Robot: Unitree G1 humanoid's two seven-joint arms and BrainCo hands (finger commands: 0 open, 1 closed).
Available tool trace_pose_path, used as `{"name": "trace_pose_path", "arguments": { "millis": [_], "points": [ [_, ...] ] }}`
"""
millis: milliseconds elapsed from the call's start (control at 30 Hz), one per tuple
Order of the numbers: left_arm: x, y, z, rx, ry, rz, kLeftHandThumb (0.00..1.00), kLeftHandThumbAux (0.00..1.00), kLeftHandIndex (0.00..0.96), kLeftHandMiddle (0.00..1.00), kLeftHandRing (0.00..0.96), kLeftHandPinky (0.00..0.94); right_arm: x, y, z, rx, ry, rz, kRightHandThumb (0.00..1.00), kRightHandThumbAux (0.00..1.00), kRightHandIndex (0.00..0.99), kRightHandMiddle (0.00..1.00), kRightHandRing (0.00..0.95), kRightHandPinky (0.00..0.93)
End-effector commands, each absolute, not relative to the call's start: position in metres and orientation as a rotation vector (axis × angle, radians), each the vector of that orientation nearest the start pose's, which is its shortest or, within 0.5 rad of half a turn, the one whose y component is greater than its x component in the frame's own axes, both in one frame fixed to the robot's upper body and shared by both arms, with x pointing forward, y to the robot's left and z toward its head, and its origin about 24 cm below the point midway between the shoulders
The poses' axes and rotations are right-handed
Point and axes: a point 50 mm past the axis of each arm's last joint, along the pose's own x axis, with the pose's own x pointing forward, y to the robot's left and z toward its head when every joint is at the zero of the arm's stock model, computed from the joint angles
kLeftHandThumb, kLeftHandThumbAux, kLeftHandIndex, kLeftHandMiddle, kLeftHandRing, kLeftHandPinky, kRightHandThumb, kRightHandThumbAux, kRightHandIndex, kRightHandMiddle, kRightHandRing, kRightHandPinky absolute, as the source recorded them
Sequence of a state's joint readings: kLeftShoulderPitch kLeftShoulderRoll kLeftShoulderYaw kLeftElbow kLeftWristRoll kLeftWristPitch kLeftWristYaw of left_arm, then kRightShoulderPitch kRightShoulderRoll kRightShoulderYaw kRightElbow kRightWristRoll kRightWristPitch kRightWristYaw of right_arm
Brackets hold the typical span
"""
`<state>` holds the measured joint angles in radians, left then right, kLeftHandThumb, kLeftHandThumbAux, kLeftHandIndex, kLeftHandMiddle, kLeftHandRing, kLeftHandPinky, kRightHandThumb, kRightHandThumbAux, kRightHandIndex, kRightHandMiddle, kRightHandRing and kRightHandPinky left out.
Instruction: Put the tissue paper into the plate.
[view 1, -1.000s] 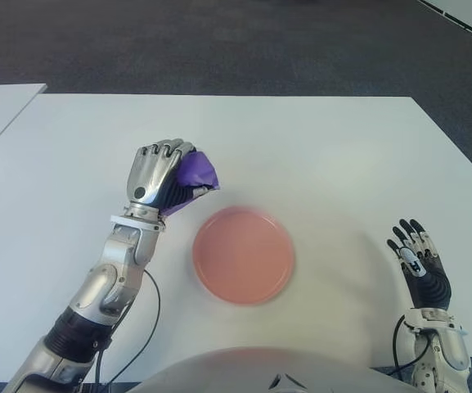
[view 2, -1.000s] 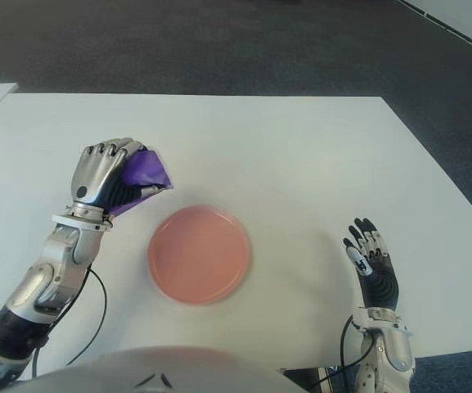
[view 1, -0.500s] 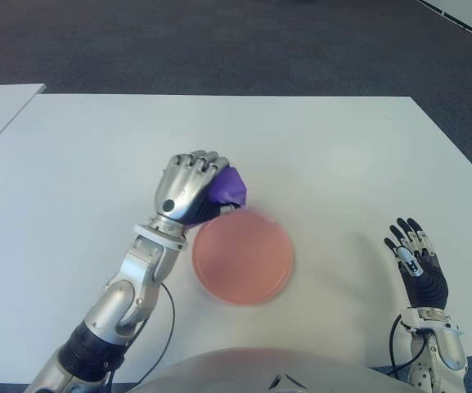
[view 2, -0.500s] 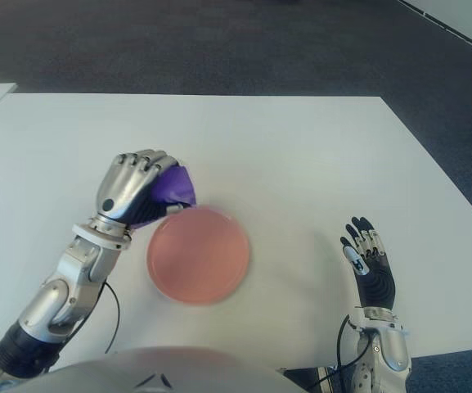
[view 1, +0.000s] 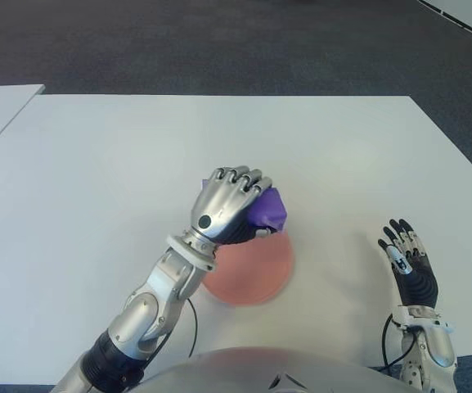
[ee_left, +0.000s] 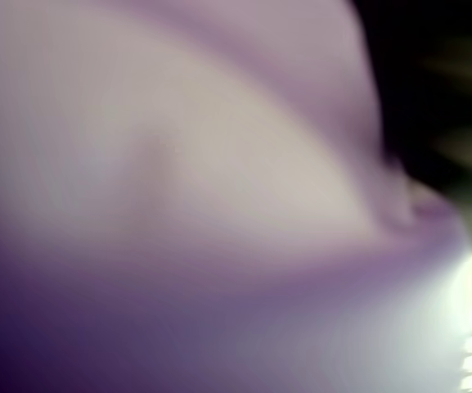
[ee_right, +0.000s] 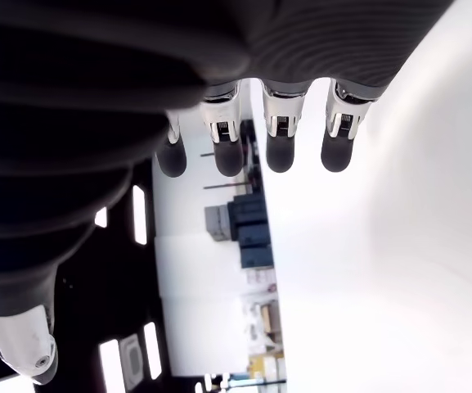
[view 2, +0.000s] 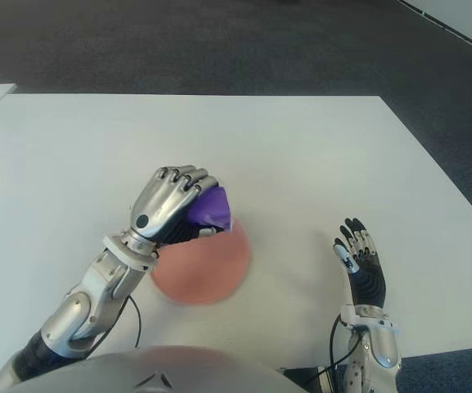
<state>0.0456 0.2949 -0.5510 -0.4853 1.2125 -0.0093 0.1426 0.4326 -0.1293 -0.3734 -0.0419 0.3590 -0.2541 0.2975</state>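
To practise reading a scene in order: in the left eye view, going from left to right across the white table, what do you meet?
Left hand, closed around the purple tissue paper above the pink plate → bare white table → open right hand.

Office-like room: plain white tables point(view 1: 96, 164) on dark grey carpet point(view 1: 219, 41).
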Motion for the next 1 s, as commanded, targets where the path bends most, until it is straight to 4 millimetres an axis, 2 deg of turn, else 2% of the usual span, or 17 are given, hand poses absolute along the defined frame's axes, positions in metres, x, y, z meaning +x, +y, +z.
{"name": "trace_pose_path", "arguments": {
  "millis": [33, 267, 700, 1000],
  "points": [
    [0.189, 0.048, 0.112, 1.185, -0.729, -0.291, 0.854, 0.662, 0.405, 0.532, 0.826, 0.814, 0.130, -0.267, 0.013, 0.061, 0.016, -0.216, 0.140, 0.588, 0.018, 0.061, 0.014, 0.000],
    [0.191, 0.044, 0.108, 1.167, -0.747, -0.310, 0.854, 0.663, 0.404, 0.531, 0.827, 0.806, 0.129, -0.263, 0.015, 0.052, 0.005, -0.208, 0.119, 0.579, 0.016, 0.052, 0.010, 0.000],
    [0.184, 0.038, 0.097, 1.170, -0.686, -0.282, 0.852, 0.664, 0.401, 0.529, 0.823, 0.823, 0.127, -0.260, 0.016, 0.067, 0.005, -0.225, 0.120, 0.575, 0.031, 0.072, 0.024, 0.000],
    [0.188, 0.037, 0.084, 1.182, -0.678, -0.322, 0.853, 0.664, 0.402, 0.530, 0.831, 0.818, 0.127, -0.262, 0.017, 0.091, 0.008, -0.236, 0.130, 0.586, 0.037, 0.083, 0.027, 0.000]
  ]
}}
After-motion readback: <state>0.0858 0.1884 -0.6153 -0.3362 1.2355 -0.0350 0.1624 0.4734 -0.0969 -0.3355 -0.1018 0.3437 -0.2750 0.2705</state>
